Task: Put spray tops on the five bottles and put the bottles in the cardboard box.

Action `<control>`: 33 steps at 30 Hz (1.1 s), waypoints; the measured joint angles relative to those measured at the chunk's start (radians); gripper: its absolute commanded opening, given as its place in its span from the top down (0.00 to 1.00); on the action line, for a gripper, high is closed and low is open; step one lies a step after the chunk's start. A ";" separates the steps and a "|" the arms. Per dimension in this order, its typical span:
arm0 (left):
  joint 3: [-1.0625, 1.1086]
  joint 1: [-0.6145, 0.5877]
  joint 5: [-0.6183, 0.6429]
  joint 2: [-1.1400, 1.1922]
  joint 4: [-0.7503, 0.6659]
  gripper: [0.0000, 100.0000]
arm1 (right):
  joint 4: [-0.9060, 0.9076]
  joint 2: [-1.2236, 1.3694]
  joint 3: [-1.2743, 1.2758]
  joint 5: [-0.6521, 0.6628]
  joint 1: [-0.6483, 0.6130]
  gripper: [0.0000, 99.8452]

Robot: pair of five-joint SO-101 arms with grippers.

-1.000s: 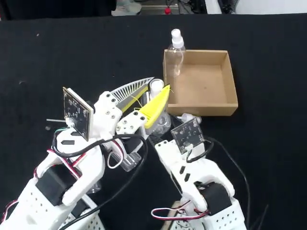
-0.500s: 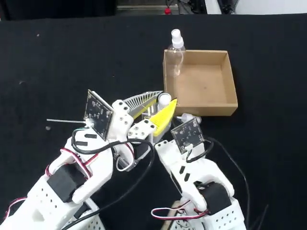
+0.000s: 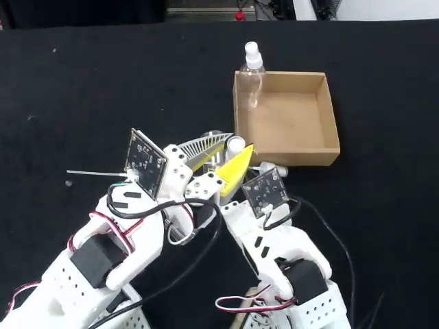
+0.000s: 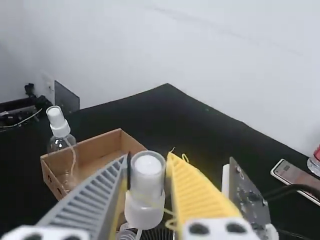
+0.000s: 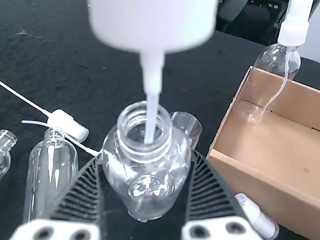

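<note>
My left gripper [image 4: 147, 167] is shut on a white spray top [image 4: 145, 187], pinched between its grey and yellow fingers. In the high view this gripper [image 3: 230, 154] sits just in front of the cardboard box [image 3: 288, 156]. My right gripper [image 5: 147, 172] is shut on an upright clear bottle [image 5: 145, 165] with an open neck. Directly above it hangs the spray top [image 5: 152, 22], and its tube [image 5: 150, 110] dips into the neck. A capped bottle [image 3: 252, 75] stands in the box's far left corner.
Beside the held bottle lie a clear bottle [image 5: 50, 165] and a loose spray top [image 5: 65, 125] with its tube. Another spray top [image 3: 271, 168] lies against the front wall of the box. A thin tube [image 3: 92, 173] rests on the black table to the left.
My left arm has swung right toward the box, bringing the spray top over the bottle in my right gripper. The right arm has barely shifted.
</note>
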 measured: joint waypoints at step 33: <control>0.072 -0.572 -0.040 0.000 0.181 0.82 | 0.084 0.000 -0.084 0.000 0.135 0.99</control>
